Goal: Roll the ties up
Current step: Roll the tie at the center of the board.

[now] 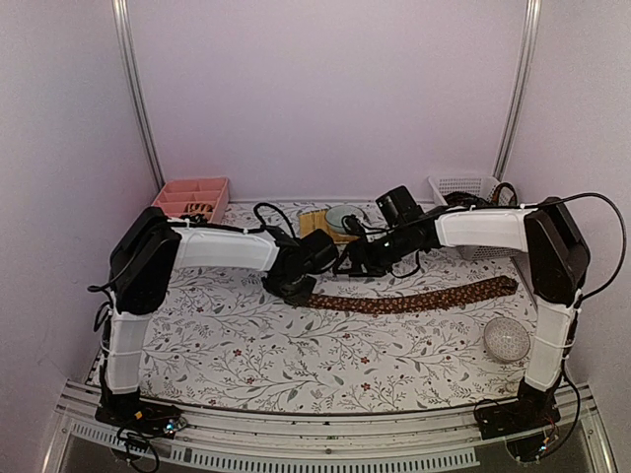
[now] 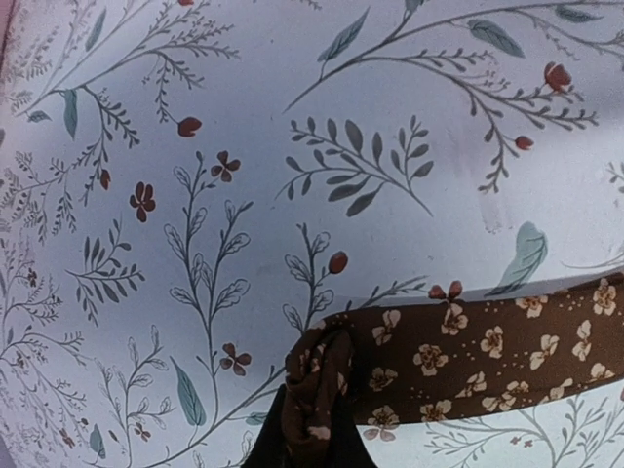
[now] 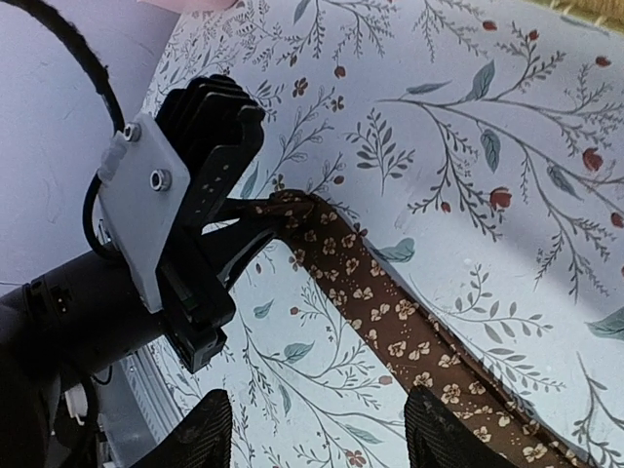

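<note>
Bolted arm bases are sitting at the near edge of the bench point(image 1: 246, 345), which is wearing a floral cover.

Rear left: a pink compartment tray point(image 1: 192, 197) is standing by the back wall.

Left fingers point(image 1: 296, 288) are reaching down mid-left and pinching closed on the left end of the tie point(image 1: 404, 299). In the left wrist view that end point(image 2: 487, 361) is bunching into a small crumpled fold right at the fingers point(image 2: 302, 450), not a tidy roll.

The tie, brown with cream flowers, is lying flat and unrolled across the middle of the bench, running rightward, with its wider end near the right arm.

Right fingers point(image 1: 355, 258) are hovering just behind the tie, close to the left fingers. In the right wrist view they point(image 3: 327, 439) are standing well apart and holding nothing, with the tie point(image 3: 390, 322) passing beneath.

Behind them a yellowish woven mat point(image 1: 314, 223) is partly showing.

Rear right: a white basket point(image 1: 463, 187) is standing. Near right: a clear dimpled bowl point(image 1: 506, 338) is sitting apart from the tie.
</note>
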Tool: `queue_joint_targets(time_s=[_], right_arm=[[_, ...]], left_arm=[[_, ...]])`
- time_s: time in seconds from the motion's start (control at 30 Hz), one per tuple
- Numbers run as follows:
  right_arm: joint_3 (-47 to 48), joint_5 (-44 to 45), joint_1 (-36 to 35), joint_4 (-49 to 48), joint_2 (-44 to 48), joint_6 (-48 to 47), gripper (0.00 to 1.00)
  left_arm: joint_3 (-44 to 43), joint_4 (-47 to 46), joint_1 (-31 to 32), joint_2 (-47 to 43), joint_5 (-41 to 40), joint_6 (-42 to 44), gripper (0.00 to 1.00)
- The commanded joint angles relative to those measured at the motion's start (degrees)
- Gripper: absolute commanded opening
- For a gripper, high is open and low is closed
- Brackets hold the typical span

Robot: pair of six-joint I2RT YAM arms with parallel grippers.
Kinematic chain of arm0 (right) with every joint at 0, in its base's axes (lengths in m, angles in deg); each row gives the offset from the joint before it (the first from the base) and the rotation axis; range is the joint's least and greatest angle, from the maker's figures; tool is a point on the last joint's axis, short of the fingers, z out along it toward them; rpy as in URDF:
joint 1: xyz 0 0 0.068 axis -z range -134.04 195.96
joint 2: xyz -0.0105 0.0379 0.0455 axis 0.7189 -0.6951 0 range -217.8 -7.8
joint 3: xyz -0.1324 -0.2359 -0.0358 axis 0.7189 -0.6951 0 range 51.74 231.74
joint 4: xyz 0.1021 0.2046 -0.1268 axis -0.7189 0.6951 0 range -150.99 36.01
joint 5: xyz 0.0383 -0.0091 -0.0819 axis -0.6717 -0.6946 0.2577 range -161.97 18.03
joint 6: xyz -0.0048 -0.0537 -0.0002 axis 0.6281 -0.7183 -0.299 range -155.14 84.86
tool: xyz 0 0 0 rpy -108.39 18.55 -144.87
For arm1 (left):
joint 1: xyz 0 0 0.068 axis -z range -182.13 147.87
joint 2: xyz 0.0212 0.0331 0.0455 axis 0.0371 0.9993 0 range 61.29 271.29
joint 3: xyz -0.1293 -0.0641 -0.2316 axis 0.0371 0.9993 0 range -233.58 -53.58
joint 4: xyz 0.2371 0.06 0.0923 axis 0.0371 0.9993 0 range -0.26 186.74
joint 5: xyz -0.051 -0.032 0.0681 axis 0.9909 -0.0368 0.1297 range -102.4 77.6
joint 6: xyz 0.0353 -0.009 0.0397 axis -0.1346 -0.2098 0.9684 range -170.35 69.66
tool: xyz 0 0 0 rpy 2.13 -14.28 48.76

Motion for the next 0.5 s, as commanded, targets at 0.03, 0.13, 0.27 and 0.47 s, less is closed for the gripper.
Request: queue_joint_targets(time_s=[0.03,0.13,0.27,0.47], right_arm=[[-0.63,-5.74,0.84,-2.21,-4.83,7.22,0.60],[-2.75,-7.03,2.89,-4.07,-3.30,8.85,0.60],[-3.59,-8.06,5.50,-4.26,-1.37,9.34,0.60],[-3.50,-10.05,9.41,-3.32,-0.71,9.09,0.60]], left_arm=[[-5.64,8.37,2.85,4.59,-6.86,-0.61,0.07],[-6.79,9.54,3.37,5.62,-7.82,-0.75,0.08],[-8.74,10.79,4.11,6.66,-9.05,-0.78,0.11],[-11.65,12.14,5.19,8.69,-9.32,-0.56,0.18]])
